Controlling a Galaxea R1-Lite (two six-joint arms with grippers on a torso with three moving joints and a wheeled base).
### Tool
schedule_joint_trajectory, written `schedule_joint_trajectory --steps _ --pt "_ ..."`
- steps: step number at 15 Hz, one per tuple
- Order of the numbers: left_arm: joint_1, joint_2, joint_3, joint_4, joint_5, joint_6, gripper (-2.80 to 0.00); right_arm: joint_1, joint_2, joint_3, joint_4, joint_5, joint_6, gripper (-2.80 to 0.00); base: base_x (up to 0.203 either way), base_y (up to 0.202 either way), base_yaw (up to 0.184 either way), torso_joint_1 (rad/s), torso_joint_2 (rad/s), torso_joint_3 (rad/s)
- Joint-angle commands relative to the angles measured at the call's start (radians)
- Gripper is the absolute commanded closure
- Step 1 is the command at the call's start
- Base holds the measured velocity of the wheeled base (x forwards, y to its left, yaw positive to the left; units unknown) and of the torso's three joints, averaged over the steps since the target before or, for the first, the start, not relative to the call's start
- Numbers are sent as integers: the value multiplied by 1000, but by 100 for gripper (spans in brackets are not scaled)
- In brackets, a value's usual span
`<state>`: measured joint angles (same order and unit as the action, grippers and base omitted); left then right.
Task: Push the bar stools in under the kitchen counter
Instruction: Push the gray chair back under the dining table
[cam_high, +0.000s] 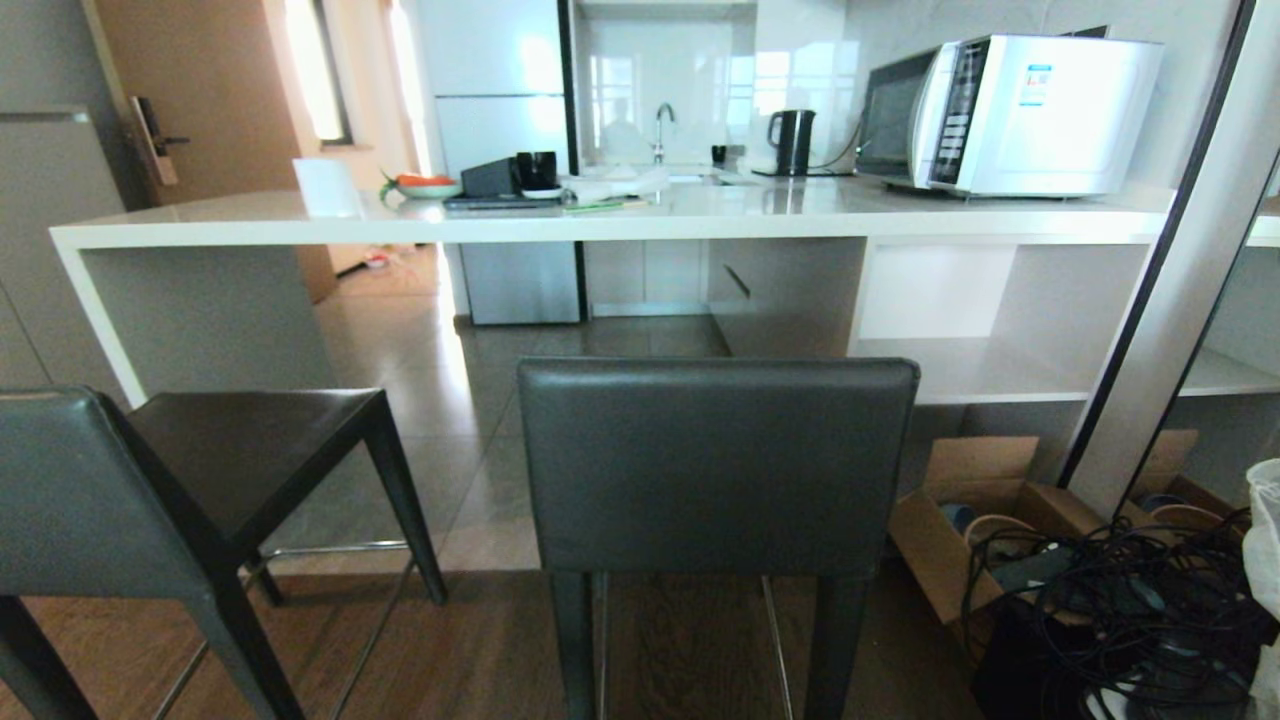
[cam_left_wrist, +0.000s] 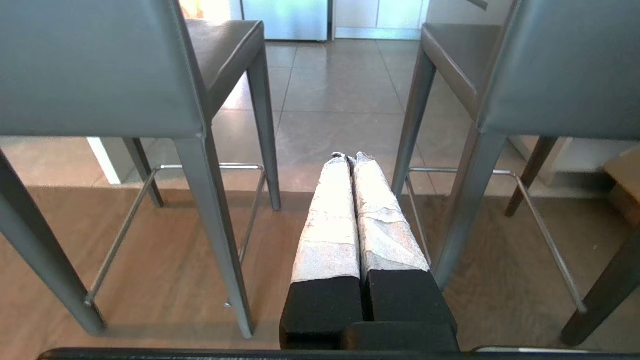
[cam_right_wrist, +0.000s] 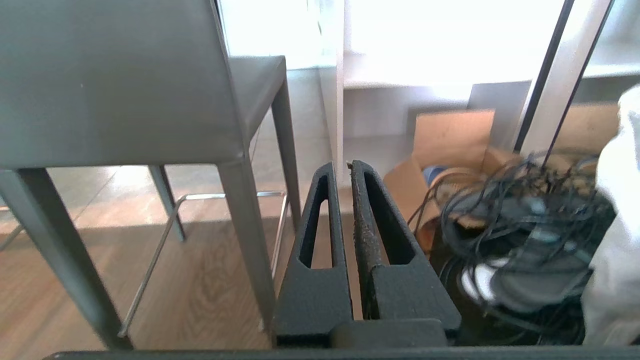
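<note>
Stools (cam_high: 715, 465) stand on the floor short of the counter (cam_high: 640, 222), backrests toward the robot, none tucked under its surface. Left gripper (cam_left_wrist: 350, 158) hangs low between the two stools, jaws together. Right gripper (cam_right_wrist: 340, 167), beside a stool leg, has jaws together, holding nothing.

Closed right end effector (cam_right_wrist: 348, 165) beside 1 bar stool (cam_right_wrist: 115, 85).

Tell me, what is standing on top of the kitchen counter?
On the kitchen counter stand a microwave, a black kettle, a black cup, a plate of food and a few dark items. Whatever is behind the microwave is covered.
</note>
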<state>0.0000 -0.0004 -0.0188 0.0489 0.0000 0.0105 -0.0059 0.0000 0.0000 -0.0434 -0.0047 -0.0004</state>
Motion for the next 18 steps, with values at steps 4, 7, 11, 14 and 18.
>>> schedule_joint_trajectory --steps 4,7,11,14,18 --pt "4 195 -158 -22 -67 -20 0 1 154 -154 34 27 13 0 0 0 0 0 0 0" --pt "6 572 -235 -259 -86 -43 0 2 436 -259 -67 36 29 0 0 0 0 0 0 0" --pt "-58 1060 -276 -674 -68 -47 0 24 841 -316 -357 67 37 0 0 0 0 0 0 0" --pt "-200 1383 -318 -982 65 -49 0 80 1111 -339 -606 69 36 0 0 0 0 0 0 0" --pt "-369 1633 -351 -1289 182 -53 0 179 1358 -380 -809 19 37 0 0 0 0 0 0 0"
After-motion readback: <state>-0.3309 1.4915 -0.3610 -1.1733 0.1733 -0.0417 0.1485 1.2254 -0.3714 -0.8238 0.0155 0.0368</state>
